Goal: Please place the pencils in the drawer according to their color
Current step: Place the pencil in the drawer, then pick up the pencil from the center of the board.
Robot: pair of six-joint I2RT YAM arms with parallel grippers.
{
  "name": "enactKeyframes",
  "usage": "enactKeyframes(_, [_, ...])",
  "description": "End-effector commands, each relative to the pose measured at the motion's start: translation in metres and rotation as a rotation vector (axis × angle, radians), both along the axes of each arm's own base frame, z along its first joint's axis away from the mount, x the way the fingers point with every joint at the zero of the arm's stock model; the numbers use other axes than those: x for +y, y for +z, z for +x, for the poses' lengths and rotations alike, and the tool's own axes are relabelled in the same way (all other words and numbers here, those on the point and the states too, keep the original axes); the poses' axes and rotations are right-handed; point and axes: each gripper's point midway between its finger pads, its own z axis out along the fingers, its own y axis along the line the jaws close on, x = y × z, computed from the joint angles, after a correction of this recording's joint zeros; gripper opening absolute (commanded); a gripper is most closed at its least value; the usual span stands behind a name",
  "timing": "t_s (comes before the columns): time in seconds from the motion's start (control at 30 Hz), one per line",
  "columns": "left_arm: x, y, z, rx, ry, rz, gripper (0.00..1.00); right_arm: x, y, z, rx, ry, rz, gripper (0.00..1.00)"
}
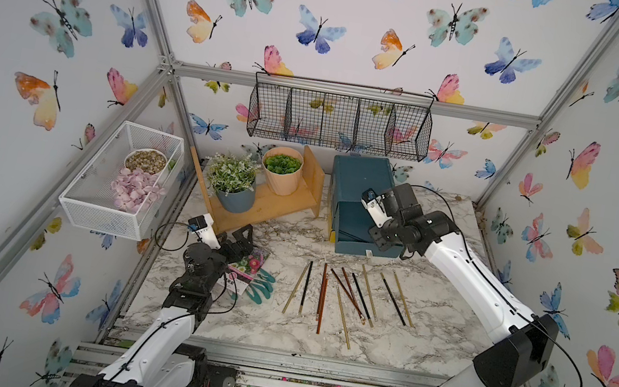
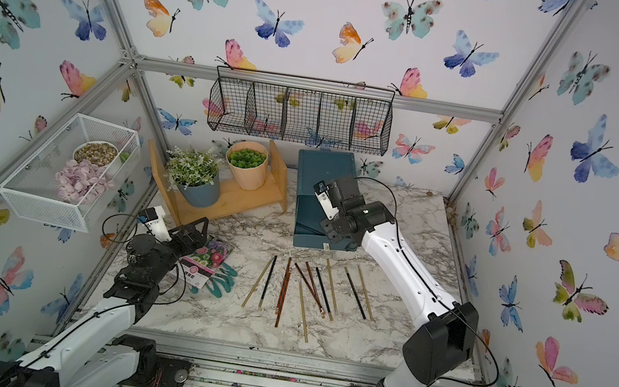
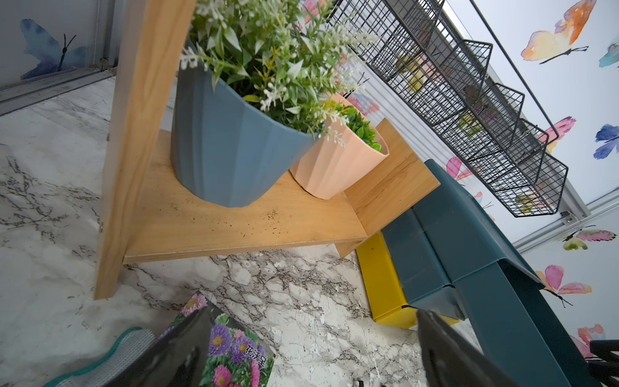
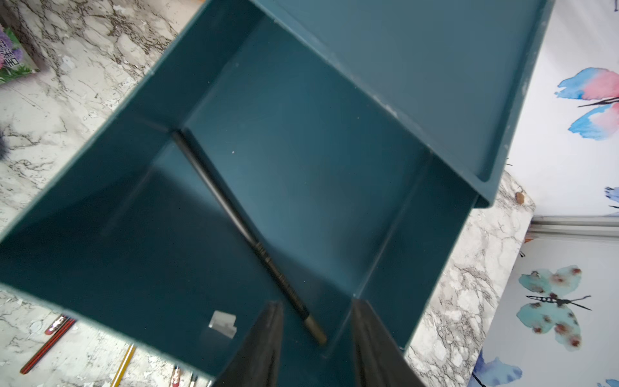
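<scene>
One black pencil (image 4: 234, 217) in the drawer (image 4: 318, 150) — right pincer (image 4: 317, 303) open above it, left pincer (image 3: 311, 313) open; other pencils (image 1: 360, 297) unsorted, middle of desk (image 1: 277, 332).

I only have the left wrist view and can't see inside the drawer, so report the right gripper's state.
Observer: The right gripper hangs over the open teal drawer, jaws apart; a black pencil lies loose inside, gripped by nothing.
Operator: Now tell me where the rest are.
Observer: The other pencils lie in a loose row on the marble table, in front of the chest, colours mixed.
</scene>
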Motion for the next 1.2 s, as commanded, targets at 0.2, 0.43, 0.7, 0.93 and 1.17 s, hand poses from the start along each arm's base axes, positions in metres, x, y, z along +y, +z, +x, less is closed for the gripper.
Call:
enactKeyframes(0.2, [-0.008,0.017,0.003,-0.029,-0.039,-0.008,0.98,-0.006,0.062,0.008,-0.093,-0.103,0.178,0.44])
enactKeyframes(0.43, [-0.008,0.015,0.004,-0.016,-0.039,-0.004,0.98,-0.054,0.102,0.013,-0.050,-0.230,0.464,0.44])
enactKeyframes(0.7, [-0.009,0.016,0.007,-0.007,-0.042,0.008,0.98,-0.115,0.067,0.001,0.092,-0.397,0.589,0.43])
enactKeyframes(0.93, [-0.007,0.012,0.010,0.011,-0.035,0.030,0.98,-0.165,-0.020,-0.028,0.247,-0.643,0.445,0.38])
enactKeyframes(1.17, [-0.008,0.003,0.014,0.035,-0.040,0.031,0.98,-0.168,-0.093,-0.065,0.405,-0.731,0.398,0.35])
